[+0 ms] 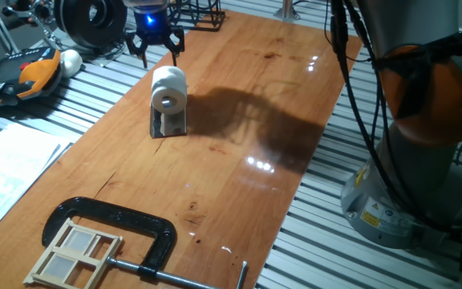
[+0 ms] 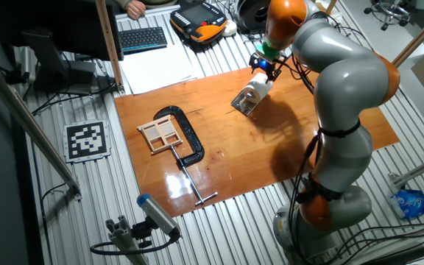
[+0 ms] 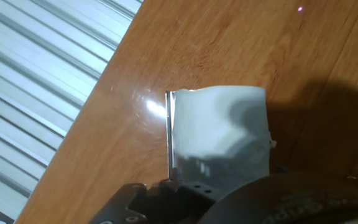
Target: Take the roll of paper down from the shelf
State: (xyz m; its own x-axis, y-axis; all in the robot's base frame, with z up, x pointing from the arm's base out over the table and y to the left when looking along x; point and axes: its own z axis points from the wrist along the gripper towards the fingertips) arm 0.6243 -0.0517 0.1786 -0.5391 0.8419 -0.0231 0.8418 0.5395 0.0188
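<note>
Roll [image 1: 168, 88] sits on the shelf [image 1: 169, 124], tool [image 1: 156, 46] spread open just behind. Across the tabletop [image 2: 271, 147], tool [image 2: 265, 65] hovers above roll [image 2: 255, 91]. Hand view: roll [image 3: 219, 130] off-centre (a skewed descent could topple it).

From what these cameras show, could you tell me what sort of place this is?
Most likely a robotics lab: a wooden board lies on a ribbed aluminium bench, a printed black-and-white marker tag sits nearby, and a black keyboard occupies the far end.
</note>
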